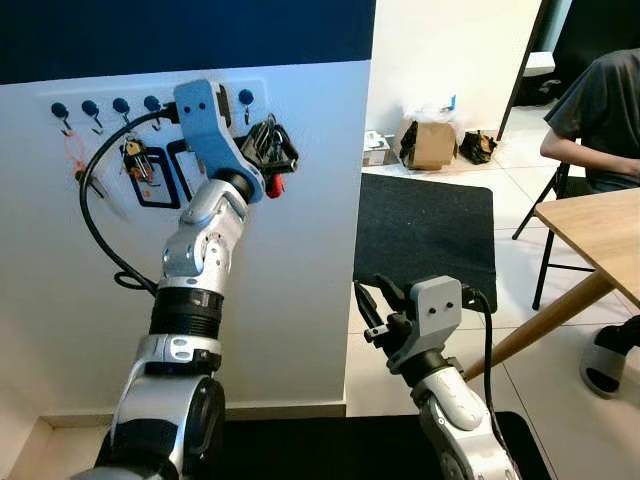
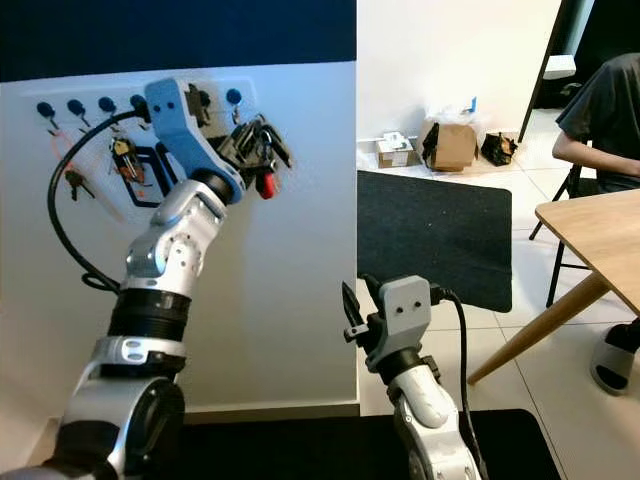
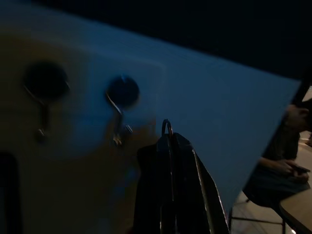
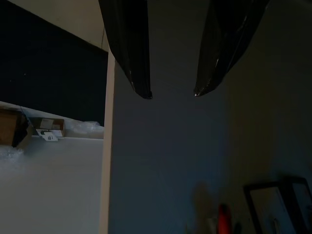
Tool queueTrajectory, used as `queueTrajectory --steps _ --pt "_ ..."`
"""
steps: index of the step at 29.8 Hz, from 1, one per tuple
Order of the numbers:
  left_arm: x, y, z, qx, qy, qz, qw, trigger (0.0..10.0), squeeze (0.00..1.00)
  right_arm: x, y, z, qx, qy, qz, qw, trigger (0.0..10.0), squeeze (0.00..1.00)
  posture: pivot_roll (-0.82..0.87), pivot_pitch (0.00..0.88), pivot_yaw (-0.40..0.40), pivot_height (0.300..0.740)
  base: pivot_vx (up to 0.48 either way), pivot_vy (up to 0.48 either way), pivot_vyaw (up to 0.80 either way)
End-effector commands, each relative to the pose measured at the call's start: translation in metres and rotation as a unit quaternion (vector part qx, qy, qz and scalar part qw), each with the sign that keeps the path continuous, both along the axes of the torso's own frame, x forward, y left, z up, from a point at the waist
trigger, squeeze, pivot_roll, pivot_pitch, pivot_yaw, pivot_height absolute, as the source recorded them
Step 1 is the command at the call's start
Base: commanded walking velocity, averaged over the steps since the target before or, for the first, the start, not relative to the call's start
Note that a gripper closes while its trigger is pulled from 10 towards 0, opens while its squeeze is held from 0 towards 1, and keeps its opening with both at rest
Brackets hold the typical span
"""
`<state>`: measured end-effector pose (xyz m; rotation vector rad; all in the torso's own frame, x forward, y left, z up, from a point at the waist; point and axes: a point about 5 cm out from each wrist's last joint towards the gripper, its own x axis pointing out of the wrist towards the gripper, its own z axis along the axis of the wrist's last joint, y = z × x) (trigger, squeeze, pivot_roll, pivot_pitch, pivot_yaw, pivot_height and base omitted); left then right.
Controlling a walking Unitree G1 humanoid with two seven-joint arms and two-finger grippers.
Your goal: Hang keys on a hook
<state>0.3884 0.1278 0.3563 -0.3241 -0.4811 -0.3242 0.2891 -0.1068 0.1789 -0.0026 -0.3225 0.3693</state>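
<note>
Black left claw (image 1: pixel 272 143) grips the keys (image 1: pixel 272 170) just beside the rightmost hook (image 1: pixel 246 101).

Six wall hooks (image 1: pixel 60 111); three key bunches (image 1: pixel 136 158); one cardboard box (image 1: pixel 428 143).

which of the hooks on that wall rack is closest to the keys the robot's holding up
The rightmost hook, the last in the row. The left gripper holds the keys just below and right of it; the other hooks lie further left.
</note>
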Motion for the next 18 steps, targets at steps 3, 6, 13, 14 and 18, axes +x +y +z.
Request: queueTrajectory --steps 3,6,13,14,18 --pt "-0.001 0.016 0.013 -0.004 -0.027 0.02 0.999 10.0 0.0 -0.002 0.0 -0.002 -0.006 0.001 -0.002 1.0 10.0 0.0 0.01 0.147 0.1 0.74 0.0 0.0 0.0" --pt "0.0 0.019 0.012 -0.002 -0.03 0.029 0.999 10.0 0.0 -0.002 0.0 -0.002 -0.007 0.001 -0.001 1.0 10.0 0.0 0.02 0.146 0.097 0.74 0.0 0.0 0.0" --pt "0.001 0.021 0.006 -0.008 -0.025 0.023 0.999 10.0 0.0 0.0 0.0 -0.001 -0.008 0.001 0.004 1.0 10.0 0.0 0.02 0.146 0.089 0.74 0.0 0.0 0.0" --pt "0.001 0.021 0.004 -0.008 -0.022 0.021 0.999 10.0 0.0 0.0 0.001 -0.001 -0.008 0.001 0.004 1.0 10.0 0.0 0.02 0.146 0.089 0.74 0.0 0.0 0.0" --pt "0.003 0.018 -0.002 -0.009 -0.011 0.017 1.0 10.0 0.0 0.0 0.001 -0.001 -0.008 0.001 0.005 1.0 10.0 0.0 0.02 0.148 0.089 0.74 0.0 0.0 0.0"
